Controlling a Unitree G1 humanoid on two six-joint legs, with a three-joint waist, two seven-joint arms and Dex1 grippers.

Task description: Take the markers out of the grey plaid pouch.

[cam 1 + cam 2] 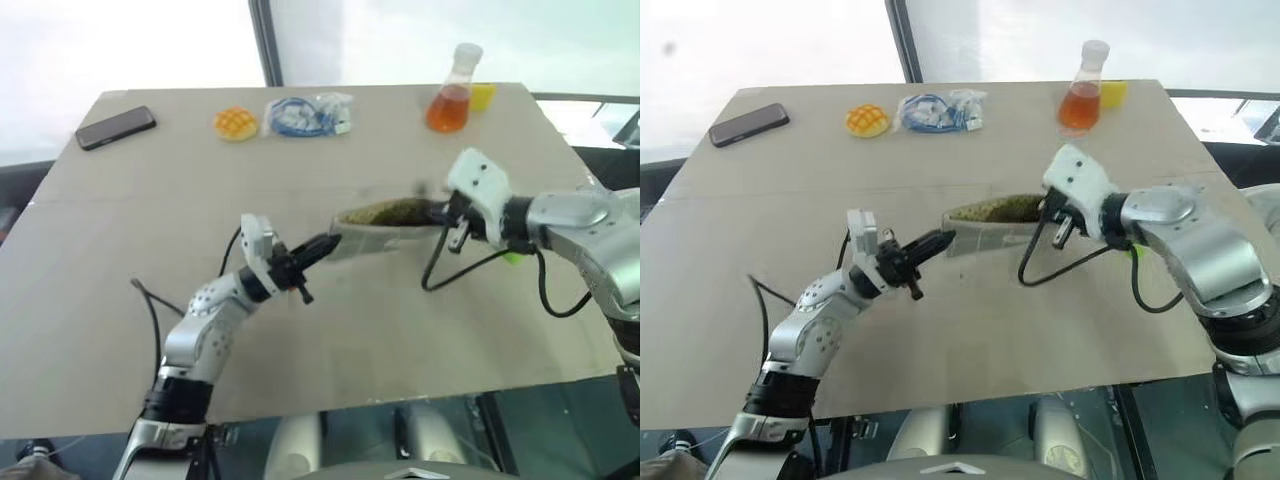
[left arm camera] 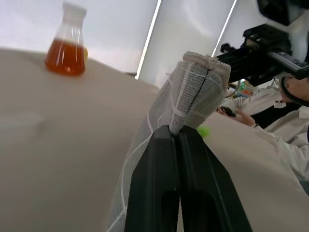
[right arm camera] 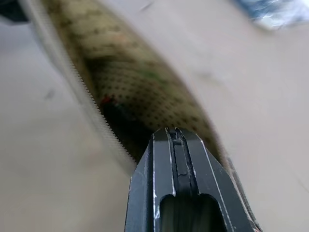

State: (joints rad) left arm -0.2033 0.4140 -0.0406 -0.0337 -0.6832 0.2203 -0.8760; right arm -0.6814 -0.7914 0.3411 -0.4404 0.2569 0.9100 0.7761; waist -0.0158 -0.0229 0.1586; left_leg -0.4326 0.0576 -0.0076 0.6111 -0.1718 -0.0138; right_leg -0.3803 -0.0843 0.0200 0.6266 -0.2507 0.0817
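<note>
Left pincer (image 1: 322, 245) closed on end of grey plaid pouch (image 1: 385, 228), holding it lifted above surface (image 1: 120, 290). Pouch mouth unzipped, facing up. Right pincer (image 3: 175, 140) closed at mouth; cannot tell if it holds anything. Red tip (image 3: 105, 100) of marker visible deep inside. Fabric soft, sags easily; markers likely light, stiff, slippery: best pinch marker across its shaft.

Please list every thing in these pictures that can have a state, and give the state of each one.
grey plaid pouch: unzipped, mouth gaping, held up off the table.
left gripper: shut on one end of the pouch.
right gripper: fingers together, tips at the pouch's open mouth.
flask: upright, capped, part full of orange liquid.
phone: flat on the table, screen dark.
clear bag: lying flat, blue cable inside.
</note>
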